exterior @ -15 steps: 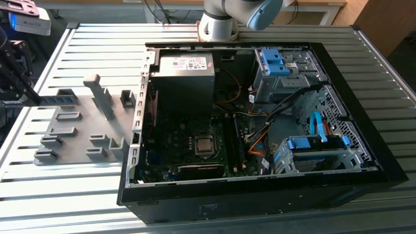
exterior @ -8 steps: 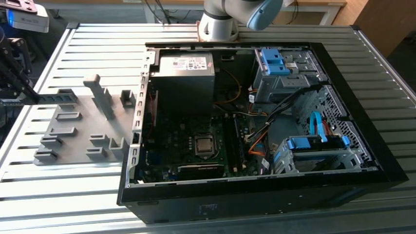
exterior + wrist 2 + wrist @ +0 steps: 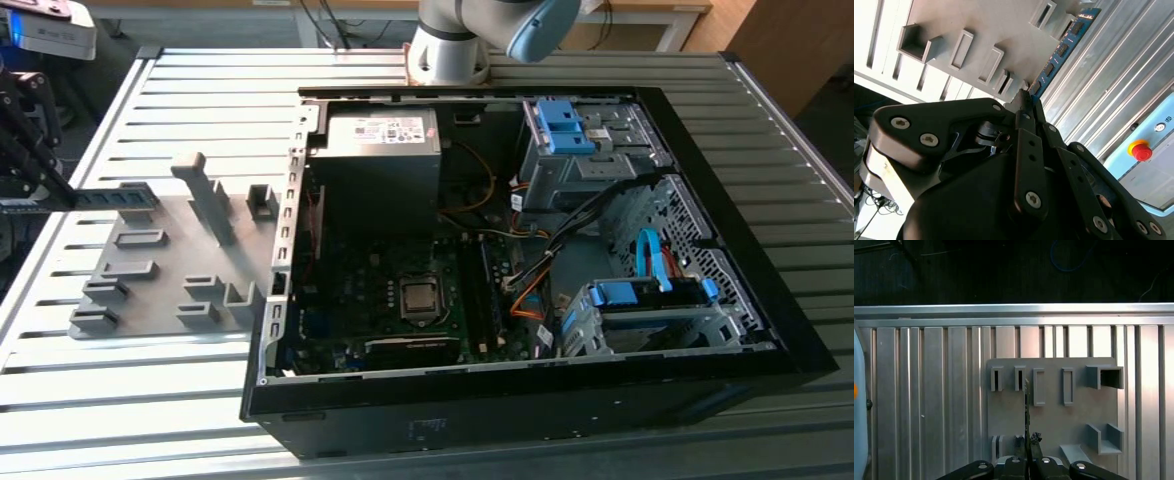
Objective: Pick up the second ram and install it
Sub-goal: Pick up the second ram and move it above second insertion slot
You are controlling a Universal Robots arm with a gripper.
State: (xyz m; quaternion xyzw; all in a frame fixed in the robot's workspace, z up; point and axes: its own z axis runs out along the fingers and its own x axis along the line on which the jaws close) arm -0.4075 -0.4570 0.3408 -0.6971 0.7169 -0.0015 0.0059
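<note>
The second ram (image 3: pixel 118 197) is a thin blue-green stick with black chips, held level just above the far end of the grey slotted holder block (image 3: pixel 174 265) at the exterior view's left. My gripper (image 3: pixel 60 200) is shut on the middle of it. In the second wrist view the black fingers (image 3: pixel 1024 130) meet at the gripper (image 3: pixel 1026 97) and the ram (image 3: pixel 1064 45) sticks out beyond them. In the first wrist view the ram (image 3: pixel 1026 410) appears edge-on over the holder (image 3: pixel 1064 415), rising from the gripper (image 3: pixel 1027 440).
An open black computer case (image 3: pixel 747 330) lies on the ribbed metal table (image 3: pixel 160 400), with its motherboard and processor socket (image 3: pixel 418 297), power supply (image 3: pixel 380 135) and blue drive brackets (image 3: pixel 561 125). The arm's base (image 3: pixel 447 45) stands behind the case. A red stop button (image 3: pixel 1140 148) sits beside the table.
</note>
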